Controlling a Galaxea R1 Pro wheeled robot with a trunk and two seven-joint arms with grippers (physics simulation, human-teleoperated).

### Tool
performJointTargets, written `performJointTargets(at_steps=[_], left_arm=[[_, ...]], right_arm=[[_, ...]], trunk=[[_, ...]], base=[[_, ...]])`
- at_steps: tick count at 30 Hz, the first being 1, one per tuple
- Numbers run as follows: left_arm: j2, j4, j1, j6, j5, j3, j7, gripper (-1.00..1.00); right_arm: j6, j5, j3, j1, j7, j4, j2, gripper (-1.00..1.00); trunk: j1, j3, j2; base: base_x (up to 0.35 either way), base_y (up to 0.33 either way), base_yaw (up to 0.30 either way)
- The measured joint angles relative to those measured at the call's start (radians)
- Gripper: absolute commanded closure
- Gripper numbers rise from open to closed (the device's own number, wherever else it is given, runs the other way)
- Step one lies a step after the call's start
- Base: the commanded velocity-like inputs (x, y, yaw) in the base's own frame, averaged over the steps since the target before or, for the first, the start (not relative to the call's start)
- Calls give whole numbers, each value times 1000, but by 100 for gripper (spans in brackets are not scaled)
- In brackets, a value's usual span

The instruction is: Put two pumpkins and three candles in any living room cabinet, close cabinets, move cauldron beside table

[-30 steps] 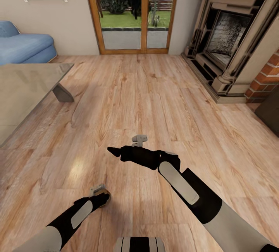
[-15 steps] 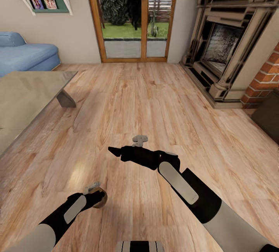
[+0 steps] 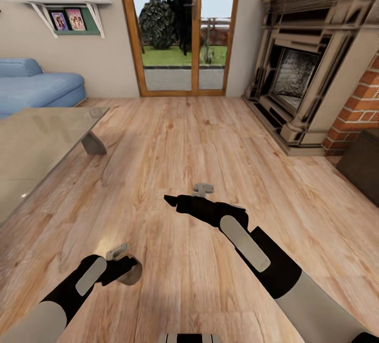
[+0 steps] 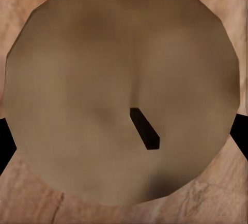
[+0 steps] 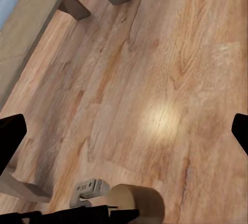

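Note:
My left gripper hangs low over the wooden floor, shut on a stubby tan candle. In the left wrist view the candle's round top with its dark wick sits between the black fingertips. The right wrist view also takes in that candle below it. My right gripper points left over the floor, open, its fingertips wide apart with nothing between them. The grey glossy table stands at the left. The dark brown end of the cabinet shows at the right edge.
A blue sofa lies behind the table. A glazed wooden door is straight ahead, with a wall shelf to its left. A large fireplace with brick beside it fills the right. Open wooden floor lies in the middle.
The head camera has tilted up and the whole view has shifted. The left arm still holds the candle and sits slightly further left; the right gripper sits a little further right.

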Motion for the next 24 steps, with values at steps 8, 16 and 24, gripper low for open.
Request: performJointTargets(at_steps=[8,16,24], left_arm=[[20,0,0,3,1,3,0,100],[32,-1,0,3,13,2,0,100],[31,-1,0,3,13,1,0,100]], right_arm=[[-2,-1,-2,0,-4,10,0,-100],[-1,-2,-2,0,-2,14,0,-100],[-1,-2,-3,0,1,15,0,-100]], trunk=[[-3,31,2],[-7,66,4],[-10,102,6]], base=[[-300,0,-58],[-344,0,-255],[-346,0,-273]])
